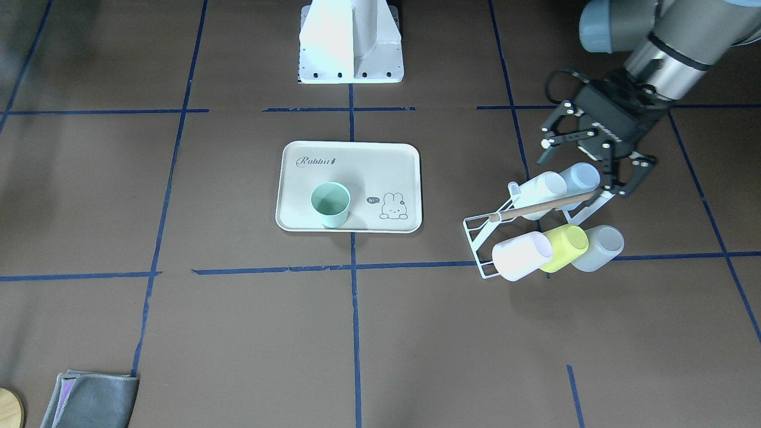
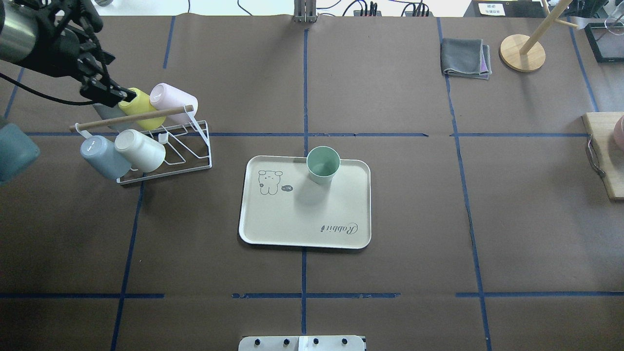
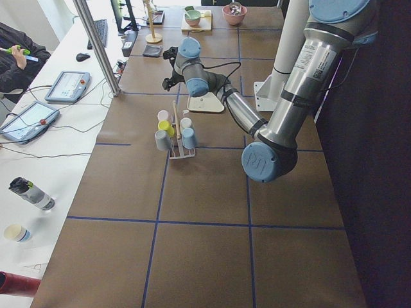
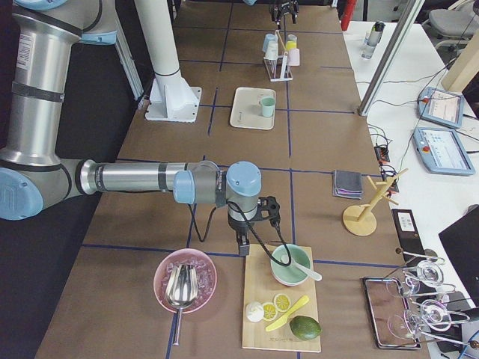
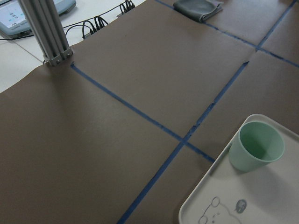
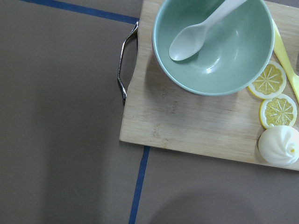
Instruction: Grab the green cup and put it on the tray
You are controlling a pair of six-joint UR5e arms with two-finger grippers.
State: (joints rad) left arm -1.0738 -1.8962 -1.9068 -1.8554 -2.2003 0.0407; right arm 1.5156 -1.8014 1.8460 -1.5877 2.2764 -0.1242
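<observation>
The job looks finished: the green cup point(image 1: 330, 204) stands upright on the tray point(image 1: 357, 157) by its far edge, the left claw point(image 1: 587, 169) hangs spread and empty over the cup rack point(image 1: 474, 236) well to the left, and the right claw point(image 4: 244, 245) is open too.

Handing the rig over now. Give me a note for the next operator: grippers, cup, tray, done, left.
Left gripper: open, empty, over the back end of the cup rack, well away from the tray.
Right gripper: above the cutting board, next to the bowl. Open.
Green cup: upright on the tray, close to the rim on the operators' side, nothing touching it.
Done: cup is on the tray and released.
Left: probably nothing except parking the arms.
</observation>
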